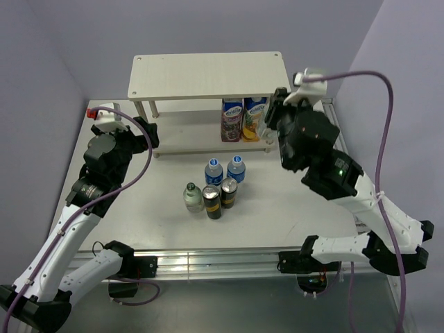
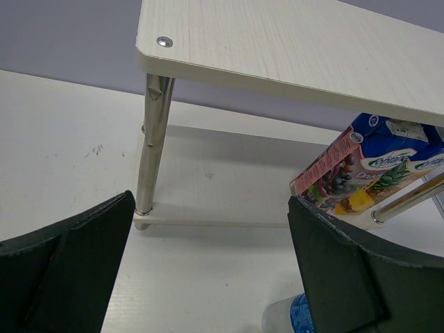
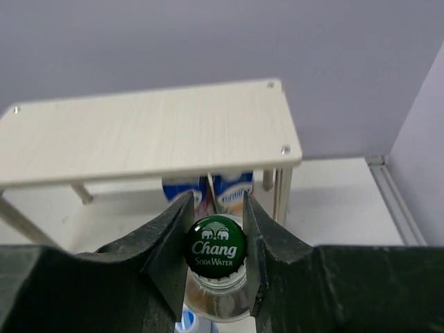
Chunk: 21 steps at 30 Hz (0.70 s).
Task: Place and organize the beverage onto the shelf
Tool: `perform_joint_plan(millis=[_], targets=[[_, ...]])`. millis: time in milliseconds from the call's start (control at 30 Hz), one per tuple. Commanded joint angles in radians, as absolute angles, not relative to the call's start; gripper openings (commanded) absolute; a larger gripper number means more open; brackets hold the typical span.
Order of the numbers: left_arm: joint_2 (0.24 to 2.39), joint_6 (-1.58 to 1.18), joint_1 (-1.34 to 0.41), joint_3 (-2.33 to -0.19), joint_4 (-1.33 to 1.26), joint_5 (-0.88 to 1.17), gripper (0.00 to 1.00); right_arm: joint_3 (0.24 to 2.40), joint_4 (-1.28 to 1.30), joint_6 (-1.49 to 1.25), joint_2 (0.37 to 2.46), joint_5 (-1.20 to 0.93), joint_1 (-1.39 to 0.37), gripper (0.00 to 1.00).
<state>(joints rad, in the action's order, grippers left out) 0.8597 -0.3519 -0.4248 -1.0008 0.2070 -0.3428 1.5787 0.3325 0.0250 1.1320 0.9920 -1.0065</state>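
My right gripper [image 3: 215, 244] is shut on the green cap of a clear glass soda water bottle [image 3: 215, 281], held above the table in front of the shelf [image 3: 152, 132]. In the top view the right gripper [image 1: 275, 114] is by the shelf's [image 1: 208, 75] right end and partly hides that bottle. On the table stand the other glass bottle [image 1: 193, 196], two blue-labelled water bottles [image 1: 214, 171] [image 1: 236, 168] and two dark cans [image 1: 212, 202] [image 1: 229, 193]. My left gripper [image 1: 150, 134] [image 2: 208, 277] is open and empty near the shelf's left front leg [image 2: 152, 146].
Two juice cartons [image 1: 243, 118] stand on the right of the shelf's lower board and also show in the left wrist view [image 2: 354, 173]. A water bottle [image 2: 286, 318] shows there partly behind my left gripper's right finger [image 2: 361, 277]. Walls close in behind and on both sides.
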Motion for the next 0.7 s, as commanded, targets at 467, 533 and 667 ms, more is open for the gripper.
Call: perform_joint_plan(millis=[467,533,667], targets=[[0.831,-0.331,-0.423,-0.997,0.176,-0.344,0.99,2.466,0.408,0.124,1.753,0.675,-0.638,0.0],[0.831,-0.331,-0.423,-0.997,0.176,-0.345,0.99,2.499,0.405,0.117,1.785,0.66,-0.617,0.0],[0.83,-0.33,-0.423,-0.997,0.176,-0.345,0.99,2.471,0.388,0.075,1.792,0.615,-0.566,0.0]])
